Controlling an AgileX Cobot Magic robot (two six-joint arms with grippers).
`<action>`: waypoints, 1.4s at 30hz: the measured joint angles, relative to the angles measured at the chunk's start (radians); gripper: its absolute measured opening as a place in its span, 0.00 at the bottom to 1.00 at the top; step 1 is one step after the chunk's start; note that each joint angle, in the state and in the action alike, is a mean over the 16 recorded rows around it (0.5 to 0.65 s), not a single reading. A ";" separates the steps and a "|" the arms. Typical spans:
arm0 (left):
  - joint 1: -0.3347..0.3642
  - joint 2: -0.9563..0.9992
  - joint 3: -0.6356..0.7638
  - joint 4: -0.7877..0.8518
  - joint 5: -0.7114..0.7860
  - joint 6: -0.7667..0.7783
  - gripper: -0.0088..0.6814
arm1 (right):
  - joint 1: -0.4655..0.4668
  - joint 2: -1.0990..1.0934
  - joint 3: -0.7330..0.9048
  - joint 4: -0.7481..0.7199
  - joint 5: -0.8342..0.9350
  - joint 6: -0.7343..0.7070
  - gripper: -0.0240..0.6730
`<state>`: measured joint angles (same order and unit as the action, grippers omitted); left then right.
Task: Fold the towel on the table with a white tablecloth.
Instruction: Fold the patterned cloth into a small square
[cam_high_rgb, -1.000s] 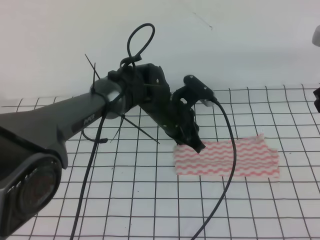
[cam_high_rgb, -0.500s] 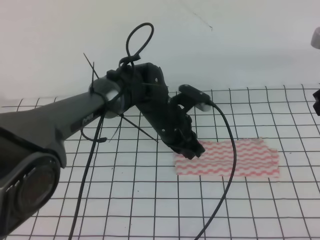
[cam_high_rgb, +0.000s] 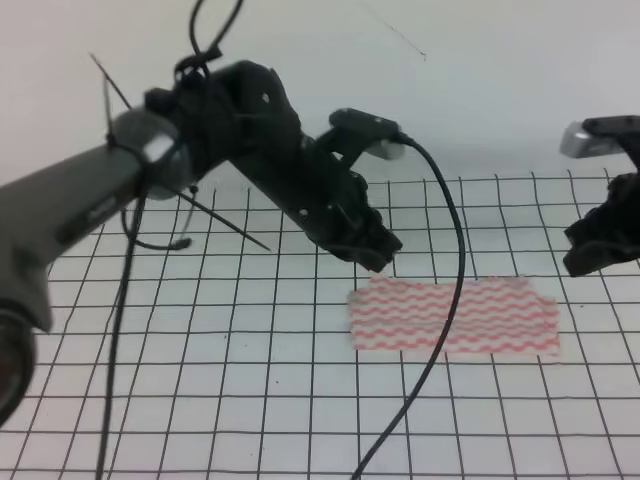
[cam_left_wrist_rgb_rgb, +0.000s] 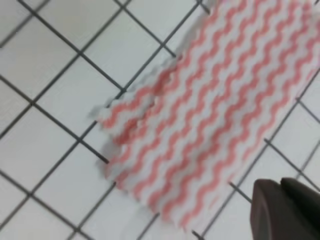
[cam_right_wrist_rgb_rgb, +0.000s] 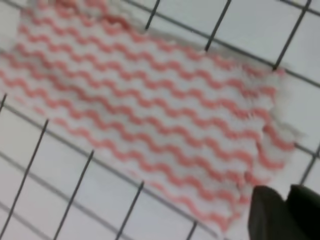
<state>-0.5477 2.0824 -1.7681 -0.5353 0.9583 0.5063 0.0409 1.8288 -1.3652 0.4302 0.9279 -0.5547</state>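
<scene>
Striped towel (cam_high_rgb: 452, 316) lies flat and folded over once on the grid tablecloth (cam_high_rgb: 250, 400), right of centre. Left gripper (cam_high_rgb: 378, 254) hovers just above its left end, empty; right gripper (cam_high_rgb: 590, 258) hangs near the right end. Cannot tell either jaw opening. Step: approach, pre-grasp. Next move likely needs descent onto an edge to pinch it.

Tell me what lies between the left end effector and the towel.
Nothing solid: the exterior high view shows only bare tablecloth grid between the left end effector and the towel.
</scene>
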 joint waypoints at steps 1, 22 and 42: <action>0.004 -0.017 0.012 -0.002 0.000 0.002 0.01 | 0.000 0.021 0.000 0.013 -0.015 -0.010 0.22; 0.047 -0.170 0.166 -0.076 -0.025 0.074 0.01 | 0.000 0.313 -0.204 0.088 -0.048 -0.005 0.35; 0.048 -0.170 0.166 -0.079 -0.037 0.092 0.01 | 0.002 0.404 -0.265 0.145 0.041 0.003 0.35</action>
<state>-0.5002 1.9125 -1.6016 -0.6145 0.9216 0.5985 0.0431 2.2327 -1.6301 0.5749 0.9688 -0.5518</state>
